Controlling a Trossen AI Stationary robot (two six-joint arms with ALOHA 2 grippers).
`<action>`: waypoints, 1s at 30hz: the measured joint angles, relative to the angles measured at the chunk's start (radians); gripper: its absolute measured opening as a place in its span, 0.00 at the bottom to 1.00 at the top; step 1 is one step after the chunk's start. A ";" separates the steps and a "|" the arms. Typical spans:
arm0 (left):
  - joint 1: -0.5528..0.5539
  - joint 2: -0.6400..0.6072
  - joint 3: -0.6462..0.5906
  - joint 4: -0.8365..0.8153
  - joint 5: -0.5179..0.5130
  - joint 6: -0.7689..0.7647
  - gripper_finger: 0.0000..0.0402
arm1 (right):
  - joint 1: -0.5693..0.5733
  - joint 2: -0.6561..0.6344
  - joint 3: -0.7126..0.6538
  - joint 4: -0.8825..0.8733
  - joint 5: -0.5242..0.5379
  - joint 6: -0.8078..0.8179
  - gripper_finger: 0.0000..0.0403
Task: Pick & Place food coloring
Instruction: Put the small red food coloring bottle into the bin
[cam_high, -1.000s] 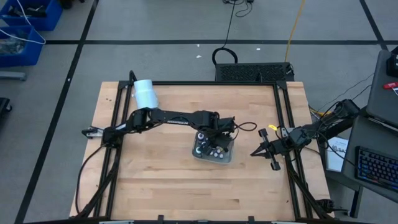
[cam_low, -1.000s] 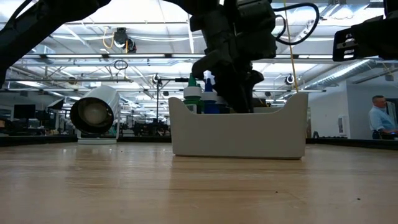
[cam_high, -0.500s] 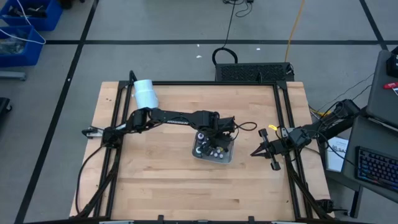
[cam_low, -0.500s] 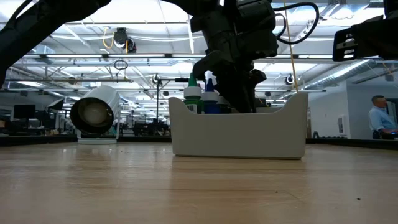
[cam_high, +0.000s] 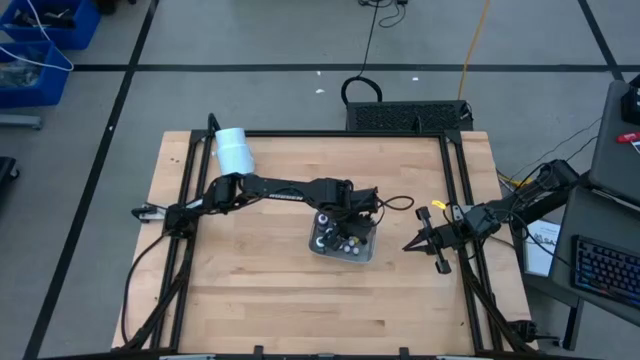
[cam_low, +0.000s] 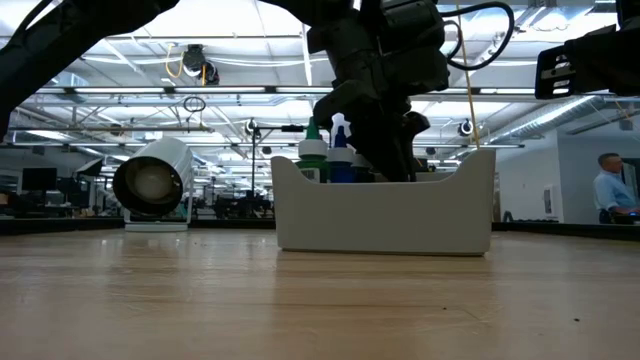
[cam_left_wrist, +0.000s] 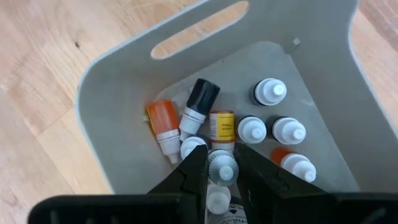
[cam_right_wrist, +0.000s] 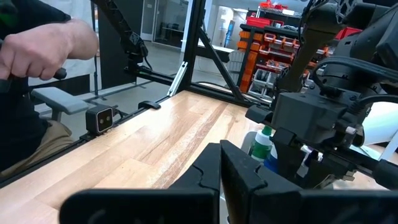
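Pale wooden boards of the table (cam_high: 250, 290) carry the whole scene, with a large hall of racks and ceiling lights seen beyond in the low view. Inside the grey tray (cam_left_wrist: 124, 81) the left gripper (cam_left_wrist: 222, 171) is lowered, its two dark fingers (cam_left_wrist: 189, 171) set narrowly apart around a white-capped bottle (cam_left_wrist: 222, 169) of the food coloring; whether the pads are already pressed against it cannot be told, though they sit just beside its cap. The step in hand is judged to be the grasp of one bottle for lifting out. Closing firmly and a straight upward lift would be called for next, since neighbouring bottles are crowded close: an orange bottle (cam_left_wrist: 160, 121), a black bottle (cam_left_wrist: 200, 99) lying tilted, and several upright white-capped ones (cam_left_wrist: 270, 92) could be knocked or dragged along. In the low view, a green-topped bottle (cam_low: 312, 150) is seen above the tray wall beside the arm. The right gripper (cam_high: 424, 243) is held waiting well apart, near the table's right rail, its fingers closed. A white cylinder (cam_high: 234, 150) lies at the far left corner, clear of the work. A person's hand (cam_right_wrist: 43, 46) is visible beyond the table.
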 joint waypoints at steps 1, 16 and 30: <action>0.000 0.000 0.000 -0.001 0.000 -0.008 0.18 | 0.000 0.000 0.000 0.000 0.000 0.000 0.00; 0.000 0.006 -0.024 0.016 0.031 0.004 0.18 | 0.000 0.000 0.000 0.000 0.000 0.010 0.00; 0.000 0.008 -0.026 0.019 -0.001 0.009 0.25 | 0.000 0.000 0.000 0.000 0.000 0.010 0.00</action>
